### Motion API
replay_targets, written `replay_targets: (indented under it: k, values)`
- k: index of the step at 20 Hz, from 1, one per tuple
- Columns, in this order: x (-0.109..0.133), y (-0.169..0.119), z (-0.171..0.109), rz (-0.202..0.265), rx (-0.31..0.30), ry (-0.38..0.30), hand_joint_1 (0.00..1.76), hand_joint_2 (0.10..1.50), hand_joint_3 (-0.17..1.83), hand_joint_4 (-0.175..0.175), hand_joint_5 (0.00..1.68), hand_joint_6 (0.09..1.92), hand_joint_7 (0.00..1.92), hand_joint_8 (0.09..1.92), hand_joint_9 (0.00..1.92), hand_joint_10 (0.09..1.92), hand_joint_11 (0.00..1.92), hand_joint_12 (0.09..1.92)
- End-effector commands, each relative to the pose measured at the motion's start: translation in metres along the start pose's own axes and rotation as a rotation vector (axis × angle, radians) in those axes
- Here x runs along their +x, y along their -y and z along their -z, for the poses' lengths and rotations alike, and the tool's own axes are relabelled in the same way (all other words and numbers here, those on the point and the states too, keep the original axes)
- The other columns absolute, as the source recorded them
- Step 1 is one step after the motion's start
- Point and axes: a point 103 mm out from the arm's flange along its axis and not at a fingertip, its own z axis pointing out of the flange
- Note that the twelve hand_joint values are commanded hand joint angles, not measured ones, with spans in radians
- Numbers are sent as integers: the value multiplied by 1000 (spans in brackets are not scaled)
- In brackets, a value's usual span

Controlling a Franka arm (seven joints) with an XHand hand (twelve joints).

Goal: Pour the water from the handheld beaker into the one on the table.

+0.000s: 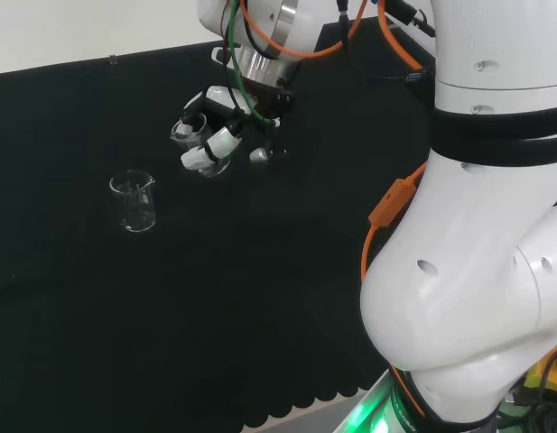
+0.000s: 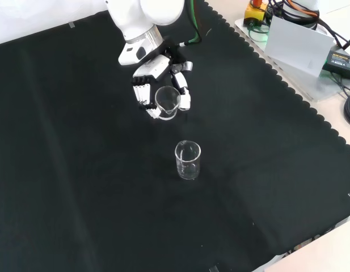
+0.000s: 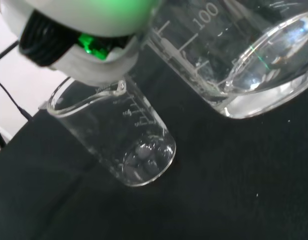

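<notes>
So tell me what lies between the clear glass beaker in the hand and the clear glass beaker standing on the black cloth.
Only bare black cloth, in the front view.

Clear glossy glass beakers (image 2: 188,160) on matt black cloth (image 2: 78,170)

Front view: held beaker (image 2: 167,101) behind table beaker (image 2: 188,160), apart, above cloth (image 2: 78,170).

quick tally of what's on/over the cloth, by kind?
Clear beakers: 2 (one held in the hand, one standing on the cloth)
Robot hands: 1, fingers curled round the held beaker
Black cloths: 1
Total: 4
</notes>
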Motion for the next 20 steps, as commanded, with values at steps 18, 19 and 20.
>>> replay_targets:
  k: [18, 19, 20]
  values:
    - [44, -18, -11, 25, 226, 207, 1312, 689, 592, -175, 1240, 665, 1307, 638, 1580, 520, 1306, 737]
    - [45, -20, -12, 26, 231, 217, 1312, 689, 592, -175, 1240, 665, 1307, 638, 1581, 520, 1307, 737]
    - [46, -21, -12, 25, 237, 225, 1312, 689, 593, -175, 1240, 666, 1306, 639, 1582, 520, 1307, 736]
